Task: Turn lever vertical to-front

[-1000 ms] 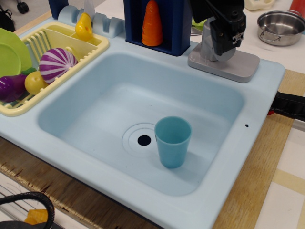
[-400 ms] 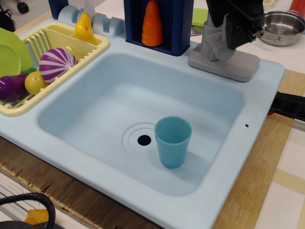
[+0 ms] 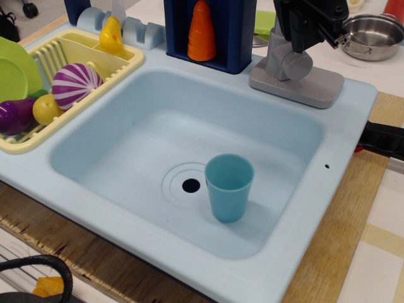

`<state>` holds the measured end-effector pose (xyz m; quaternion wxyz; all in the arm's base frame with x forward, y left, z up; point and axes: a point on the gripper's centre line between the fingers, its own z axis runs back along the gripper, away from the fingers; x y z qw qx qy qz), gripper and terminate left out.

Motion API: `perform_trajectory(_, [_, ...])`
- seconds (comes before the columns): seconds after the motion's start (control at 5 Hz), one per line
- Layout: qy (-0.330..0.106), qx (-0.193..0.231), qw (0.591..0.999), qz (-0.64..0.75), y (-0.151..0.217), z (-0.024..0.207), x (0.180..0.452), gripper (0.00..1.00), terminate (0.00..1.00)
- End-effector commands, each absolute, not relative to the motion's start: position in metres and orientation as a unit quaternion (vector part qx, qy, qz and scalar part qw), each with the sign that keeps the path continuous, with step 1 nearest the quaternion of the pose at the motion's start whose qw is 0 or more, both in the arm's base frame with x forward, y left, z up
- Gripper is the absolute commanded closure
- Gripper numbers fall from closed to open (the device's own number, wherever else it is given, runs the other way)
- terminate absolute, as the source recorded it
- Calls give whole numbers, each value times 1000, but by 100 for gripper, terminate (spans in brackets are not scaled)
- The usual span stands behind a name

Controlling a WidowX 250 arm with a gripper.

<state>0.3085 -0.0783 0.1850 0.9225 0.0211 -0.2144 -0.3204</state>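
The grey lever (image 3: 295, 63) sits on its upright post (image 3: 276, 47) at the sink's back right corner, and its round end points toward the front. The post stands on a flat grey base (image 3: 309, 88). My black gripper (image 3: 314, 39) hangs just above the lever, with one finger (image 3: 298, 38) over the round end. The jaws look slightly apart and hold nothing. The gripper's upper part is cut off by the frame's top edge.
A light blue cup (image 3: 229, 187) stands upright in the light blue sink (image 3: 158, 126) beside the drain (image 3: 190, 185). A yellow rack (image 3: 120, 60) with toy food is at the left. An orange carrot (image 3: 201, 31) stands in a blue holder, and a steel pot (image 3: 374, 35) is at the back right.
My gripper was down over the lever, hiding it. It has moved slightly to the right, and the lever's round end now shows facing the front.
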Motion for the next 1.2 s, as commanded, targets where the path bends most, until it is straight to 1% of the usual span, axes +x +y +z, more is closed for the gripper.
perform_trajectory(0.0, [-225,11,922,-315,-82,187,300,100,0])
perform_trajectory(0.4, [-202,-9,936,-290,-73,165,278,100,0])
perform_trajectory(0.8, [-185,-26,943,-274,-59,146,266,100,0])
perform_trajectory(1.0, [-172,-29,947,-269,-54,144,263,100,0])
